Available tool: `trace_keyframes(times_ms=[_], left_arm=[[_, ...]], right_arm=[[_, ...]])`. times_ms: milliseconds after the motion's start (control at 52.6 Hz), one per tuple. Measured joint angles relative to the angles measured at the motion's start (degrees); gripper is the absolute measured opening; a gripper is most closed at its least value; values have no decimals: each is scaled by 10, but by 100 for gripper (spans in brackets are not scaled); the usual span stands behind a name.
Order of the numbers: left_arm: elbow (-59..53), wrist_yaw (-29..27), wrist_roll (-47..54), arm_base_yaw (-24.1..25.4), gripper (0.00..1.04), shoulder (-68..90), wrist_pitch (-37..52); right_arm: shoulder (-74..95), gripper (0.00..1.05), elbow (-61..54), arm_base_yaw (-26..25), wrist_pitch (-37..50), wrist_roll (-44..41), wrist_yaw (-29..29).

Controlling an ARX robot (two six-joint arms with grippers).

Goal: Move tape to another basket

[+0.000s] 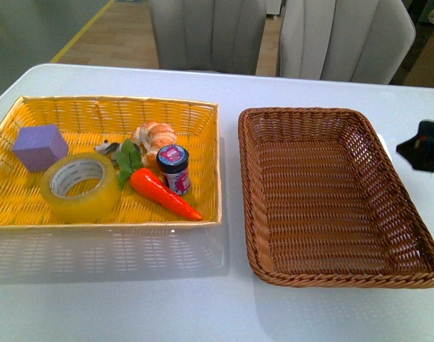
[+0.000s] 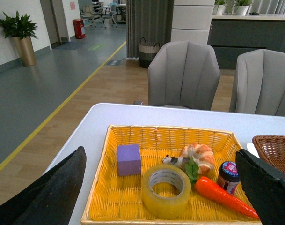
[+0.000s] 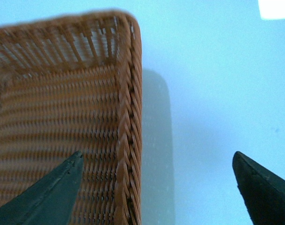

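Note:
The tape (image 1: 80, 187) is a wide yellowish roll lying flat near the front left of the yellow basket (image 1: 167, 102). It also shows in the left wrist view, where the tape (image 2: 166, 190) lies below and ahead of my left gripper (image 2: 160, 154). That gripper is held open and level, short of the near side of the yellow basket, with nothing between its fingers. The brown wicker basket (image 1: 249, 178) stands to the right and holds nothing. My right gripper (image 3: 157, 157) is open over the rim of the brown basket (image 3: 128, 140), one finger over the weave and one over the table. A dark part of the right arm (image 1: 423, 144) shows at the right edge.
The yellow basket also holds a purple block (image 1: 38, 147), a croissant (image 1: 154, 137), a carrot (image 1: 163, 192), a small jar (image 1: 174, 168) and a tiny panda figure (image 2: 170, 161). Two grey chairs (image 1: 206, 32) stand behind the white table (image 1: 131, 299).

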Motion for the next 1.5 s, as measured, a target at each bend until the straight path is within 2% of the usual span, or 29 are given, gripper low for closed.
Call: trace_keyframes(times_ms=[228, 266, 361, 418, 665, 760, 931, 988, 1064, 1501], left_arm=[[0, 0, 0, 0, 96, 0, 0], [0, 0, 0, 0, 96, 0, 0], [0, 0, 0, 0, 96, 0, 0], [0, 0, 0, 0, 96, 0, 0], [0, 0, 0, 0, 96, 0, 0], [0, 0, 0, 0, 96, 0, 0], [0, 0, 0, 0, 96, 0, 0], [0, 0, 0, 0, 96, 0, 0], [0, 0, 0, 0, 96, 0, 0], [0, 0, 0, 0, 96, 0, 0]], right_arm=[[-203, 96, -113, -39, 68, -2, -56], [-216, 93, -134, -40, 106, -2, -41], [-242, 77, -201, -32, 264, -2, 22], [-258, 69, -235, -24, 306, -2, 32], [-366, 26, -339, 11, 306, -2, 62], [-429, 2, -382, 26, 283, -2, 76], [-516, 2, -423, 43, 236, -2, 94], [-540, 2, -432, 63, 221, -2, 124], [-578, 2, -445, 79, 195, -2, 127], [-775, 2, -474, 82, 36, -2, 132]])
